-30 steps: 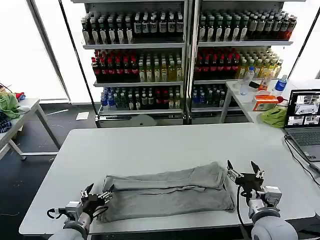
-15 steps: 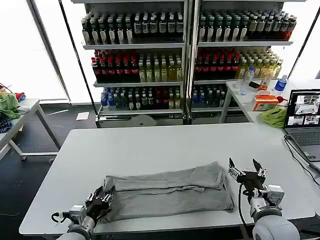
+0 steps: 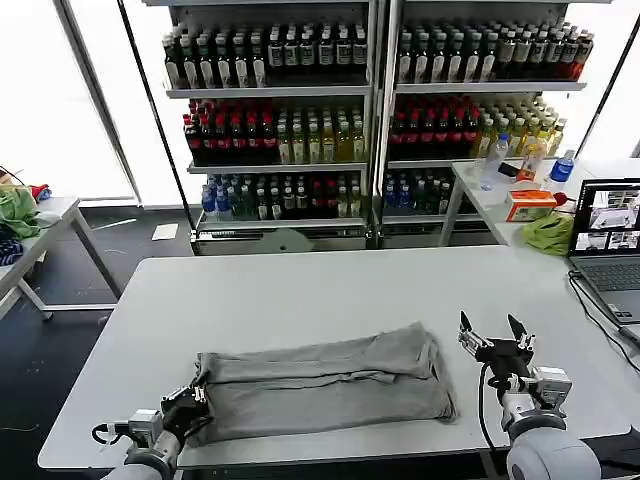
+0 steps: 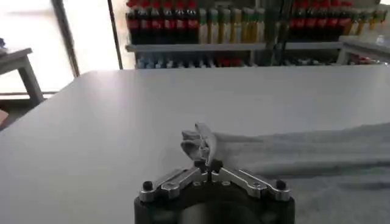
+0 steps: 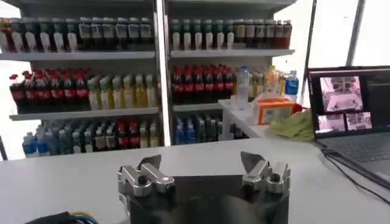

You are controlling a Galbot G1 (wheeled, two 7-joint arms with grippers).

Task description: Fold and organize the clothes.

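a folded grey garment (image 3: 325,385) is laid lengthwise on the near half of the white counter (image 3: 330,285). its left end is pinched by the left gripper (image 3: 188,408), whose fingers are closed tight on a bunched corner of the cloth at the counter's near left edge. the right gripper (image 3: 495,340) is held just beside the garment's right end, apart from it, fingers spread wide and nothing gripped. a laptop (image 3: 608,240) is seen at the counter's far right.
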